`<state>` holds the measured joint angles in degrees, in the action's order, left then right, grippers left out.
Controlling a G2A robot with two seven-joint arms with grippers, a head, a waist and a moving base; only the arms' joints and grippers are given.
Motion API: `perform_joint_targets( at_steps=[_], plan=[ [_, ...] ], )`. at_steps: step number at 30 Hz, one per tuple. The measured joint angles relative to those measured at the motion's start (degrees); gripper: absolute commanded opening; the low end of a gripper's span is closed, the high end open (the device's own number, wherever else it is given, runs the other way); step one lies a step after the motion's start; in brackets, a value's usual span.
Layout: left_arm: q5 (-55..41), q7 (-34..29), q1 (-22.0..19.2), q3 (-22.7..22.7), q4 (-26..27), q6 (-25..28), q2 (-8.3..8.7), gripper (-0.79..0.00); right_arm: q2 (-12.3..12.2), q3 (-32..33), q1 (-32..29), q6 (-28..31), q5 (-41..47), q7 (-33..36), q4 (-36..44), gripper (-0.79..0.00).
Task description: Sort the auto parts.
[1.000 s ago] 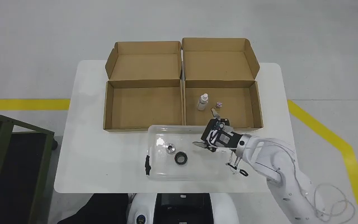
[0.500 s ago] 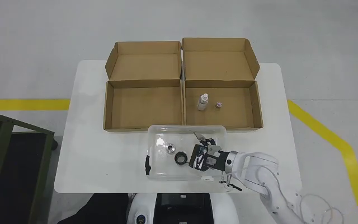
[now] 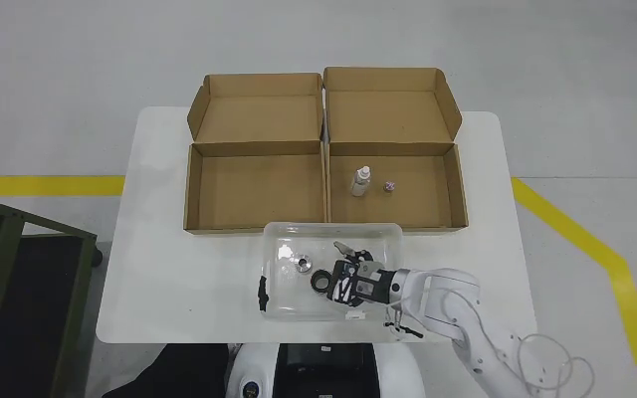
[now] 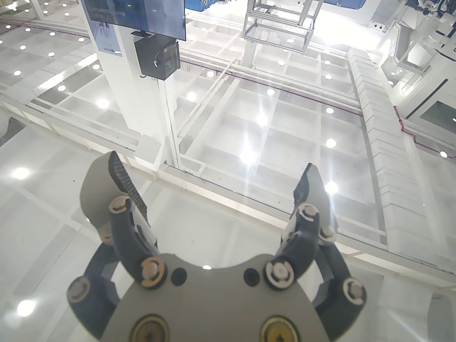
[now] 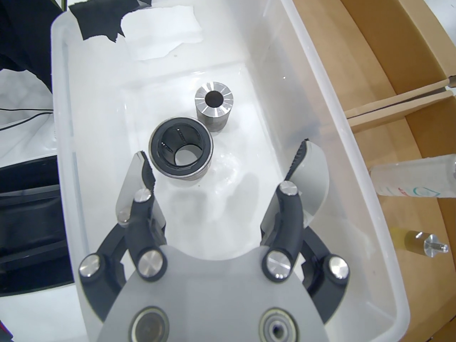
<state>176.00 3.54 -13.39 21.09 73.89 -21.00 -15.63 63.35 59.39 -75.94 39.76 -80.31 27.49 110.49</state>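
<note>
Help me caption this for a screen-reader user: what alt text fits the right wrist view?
The open right gripper hangs inside a clear plastic tub, just short of a black-lined metal ring with a smaller metal cylinder standing next to it. Beside the tub, a cardboard box holds a bottle and a small metal stud.

**Clear plastic, bare metal, brown card**

The bin [image 5: 60,115] is glossy translucent plastic, patched with matt black tape [image 5: 103,15] and a torn white paper label [image 5: 160,37]. The metal sleeve [image 5: 213,110] has a machined, satiny face. The linear bearing [image 5: 181,149] has a polished metal shell and a black plastic lining. The right pincer [image 5: 223,149] has brushed metal fingers with black ridged pads. The left box [image 3: 256,189] and right box [image 3: 423,189] are matt brown corrugated cardboard on a smooth white bench [image 3: 159,249].
</note>
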Motion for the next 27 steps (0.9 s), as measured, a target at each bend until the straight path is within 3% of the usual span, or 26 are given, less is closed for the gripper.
perform_joint_targets(
  at_steps=[19, 20, 21, 22, 27],
  plan=[
    [0.00, 0.00, 0.00, 0.00, 0.00, 0.00, 0.00, 0.000, 1.14, -5.49, 4.93, -0.20, 2.05, 2.10, -5.50, -0.179],
    [0.00, 0.00, 0.00, 0.00, 0.00, 0.00, 0.00, 0.000, 1.22, -5.77, 5.20, -0.26, 2.15, 2.17, -5.86, -0.234],
    [0.00, 0.00, 0.00, 0.00, 0.00, 0.00, 0.00, 0.000, 1.27, -5.96, 5.38, -0.33, 2.24, 2.20, -6.12, -0.431],
    [0.00, 0.00, 0.00, 0.00, 0.00, 0.00, 0.00, 0.000, 1.31, -6.14, 5.53, -0.37, 2.33, 2.20, -6.37, -0.496],
    [0.00, 0.00, 0.00, 0.00, 0.00, 0.00, 0.00, 0.000, 1.46, -6.86, 6.11, -0.27, 2.55, 2.25, -7.40, -0.505]
  ],
)
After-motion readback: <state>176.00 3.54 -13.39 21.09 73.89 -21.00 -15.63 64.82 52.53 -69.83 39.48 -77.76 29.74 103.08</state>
